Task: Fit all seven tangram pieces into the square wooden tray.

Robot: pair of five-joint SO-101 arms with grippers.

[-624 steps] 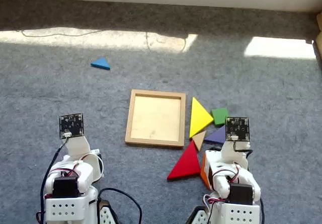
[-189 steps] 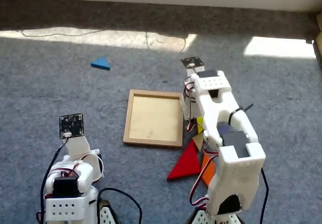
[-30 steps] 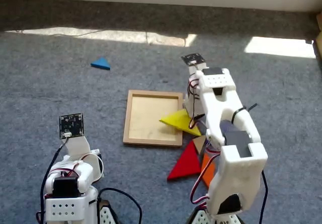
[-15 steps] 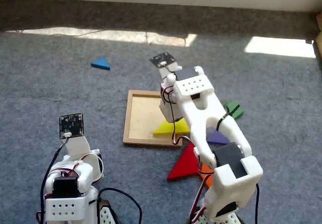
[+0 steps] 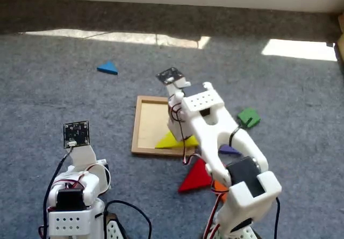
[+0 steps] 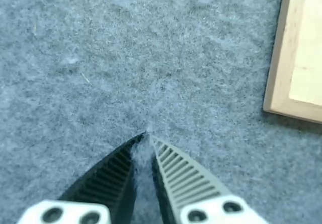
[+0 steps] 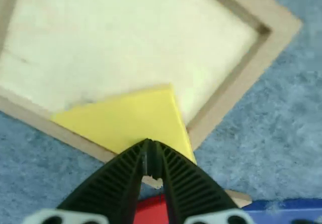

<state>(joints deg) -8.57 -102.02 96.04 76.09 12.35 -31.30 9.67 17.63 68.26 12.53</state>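
The right gripper (image 7: 150, 144) is out over the near rim of the tray (image 7: 271, 27). Its fingers (image 7: 121, 178) are pinched almost together on the edge of the yellow triangle (image 7: 121, 118). That triangle spreads out ahead of the fingertips, its point over the tray's pale floor. Its long side crosses the rim right under the tips, so it sits mostly in, one corner out.

Behind the fingers, back toward the arm's base, lies the red triangle (image 5: 196, 177). An orange piece (image 5: 219, 186) is tucked under the arm beside it; whether the two touch I cannot tell. The purple piece (image 5: 230, 150) lies off to the side of the fingers away from the tray, and the green square (image 5: 248, 117) is farther out the same way. The blue triangle (image 5: 107, 67) sits alone on the carpet (image 5: 64, 99), well past the tray from the fingers.

The left gripper (image 6: 148, 136) hangs low over the carpet, fingers drawn narrow, tips all but meeting, holding nothing. A tray corner lies ahead of them and off to one side, apart.
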